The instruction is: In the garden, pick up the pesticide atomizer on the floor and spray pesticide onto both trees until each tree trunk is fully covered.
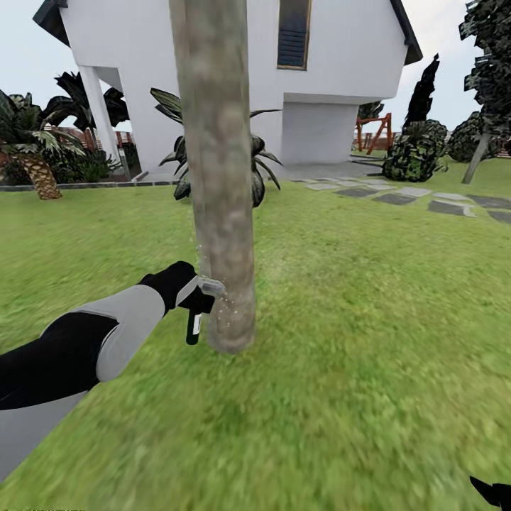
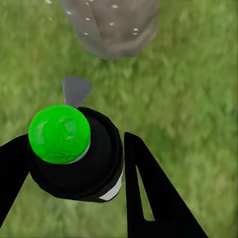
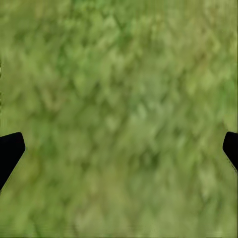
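Low on the left of the tree trunk (image 1: 216, 177), the left gripper (image 1: 193, 301) is clamped around the atomizer (image 2: 74, 153), its grey nozzle (image 2: 75, 90) aimed at the trunk's base, where white droplets speckle the bark. Spray seems to land only down low and on this near-left face, so the trunk's upper stretch and far side may stay bare unless the arm rises and the robot circles. Nozzle and bark sit very close; a nudge could knock the atomizer askew. Far right, the right gripper (image 1: 493, 491) hangs spread wide over the lawn (image 3: 119, 119), holding nothing.
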Motion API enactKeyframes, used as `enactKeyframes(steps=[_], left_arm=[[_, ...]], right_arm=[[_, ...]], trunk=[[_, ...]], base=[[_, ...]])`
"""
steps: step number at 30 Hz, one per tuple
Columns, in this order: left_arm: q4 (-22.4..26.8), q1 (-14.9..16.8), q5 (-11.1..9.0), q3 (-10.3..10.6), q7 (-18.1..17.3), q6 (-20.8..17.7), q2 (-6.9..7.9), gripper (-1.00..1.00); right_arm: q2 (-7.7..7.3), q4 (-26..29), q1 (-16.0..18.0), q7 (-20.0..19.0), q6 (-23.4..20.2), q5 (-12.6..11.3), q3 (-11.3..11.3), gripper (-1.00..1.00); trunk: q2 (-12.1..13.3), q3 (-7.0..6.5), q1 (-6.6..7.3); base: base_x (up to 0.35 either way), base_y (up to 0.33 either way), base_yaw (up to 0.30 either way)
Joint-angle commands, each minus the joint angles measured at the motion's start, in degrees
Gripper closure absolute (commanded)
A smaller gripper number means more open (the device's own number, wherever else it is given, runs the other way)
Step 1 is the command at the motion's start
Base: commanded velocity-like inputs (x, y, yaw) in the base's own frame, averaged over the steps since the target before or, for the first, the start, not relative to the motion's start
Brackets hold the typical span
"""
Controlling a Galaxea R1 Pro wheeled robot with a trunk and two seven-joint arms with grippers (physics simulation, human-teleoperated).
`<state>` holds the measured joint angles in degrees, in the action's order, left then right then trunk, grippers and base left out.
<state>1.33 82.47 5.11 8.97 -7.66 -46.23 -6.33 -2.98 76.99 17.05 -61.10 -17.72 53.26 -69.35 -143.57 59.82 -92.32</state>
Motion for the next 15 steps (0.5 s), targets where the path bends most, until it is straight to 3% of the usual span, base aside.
enactKeyframes(steps=[1,8,15], left_arm=[[0.0,0.0,0.0,0.0,0.0,0.0,0.00,1.00],[0.0,0.0,-0.1,0.0,0.0,0.0,-0.14,1.00],[0.0,0.0,-0.1,0.1,0.0,-0.1,-0.18,1.00]], right_arm=[[0.00,0.0,0.0,0.0,0.0,0.0,0.0,-1.00],[0.00,0.0,0.0,0.0,0.0,0.0,0.0,-1.00],[-0.01,0.0,0.0,0.0,0.0,0.0,0.0,-1.00]], trunk=[[0.0,0.00,0.00],[0.0,0.00,0.00],[0.0,0.00,0.00]], base=[[0.065,-0.057,0.256],[0.012,-0.035,0.254],[0.000,-0.290,0.224]])
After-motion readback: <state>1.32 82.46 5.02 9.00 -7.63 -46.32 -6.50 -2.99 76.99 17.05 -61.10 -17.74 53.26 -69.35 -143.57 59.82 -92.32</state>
